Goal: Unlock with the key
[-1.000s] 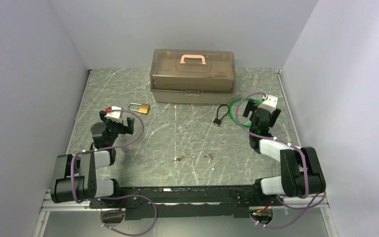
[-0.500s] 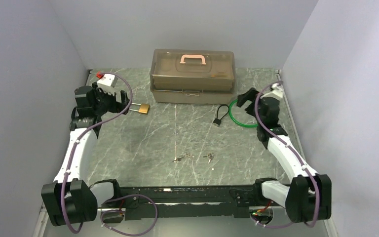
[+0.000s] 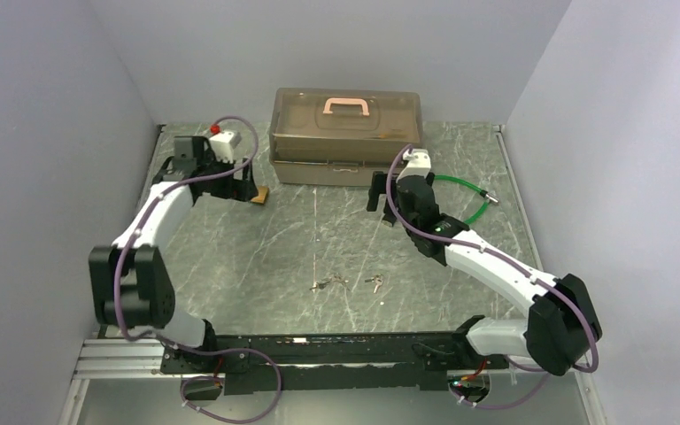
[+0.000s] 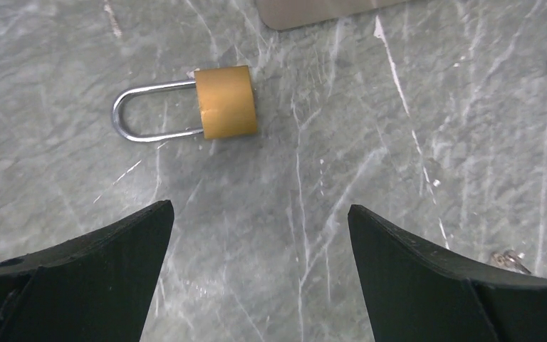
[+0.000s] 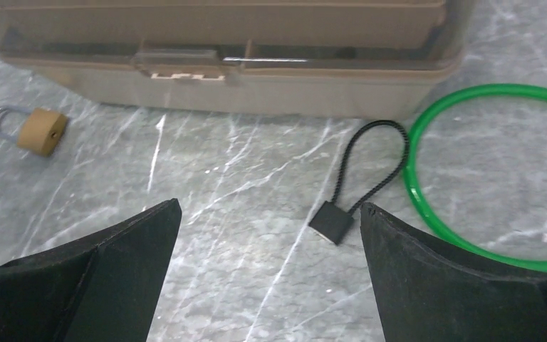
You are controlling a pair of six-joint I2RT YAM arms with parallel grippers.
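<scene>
Both arms swung inward in the last half second. Left tool (image 4: pixel 258 214) hangs over the brass padlock (image 4: pixel 226 102), right tool (image 5: pixel 269 210) over the black cable lock (image 5: pixel 331 222). Both are wide open and empty. Padlock lies flat on the surface (image 4: pixel 399 178) just beside the toolbox (image 3: pixel 345 133). Keys (image 3: pixel 329 284) lie well apart, nearer the bases. Likely step: pinning the padlock. Centre the left tool over the brass body, pinch across its sides, and keep the keyhole end free.

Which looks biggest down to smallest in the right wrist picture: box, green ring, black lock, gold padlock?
1. box
2. green ring
3. black lock
4. gold padlock, farther off, so that last place is unsure
</scene>
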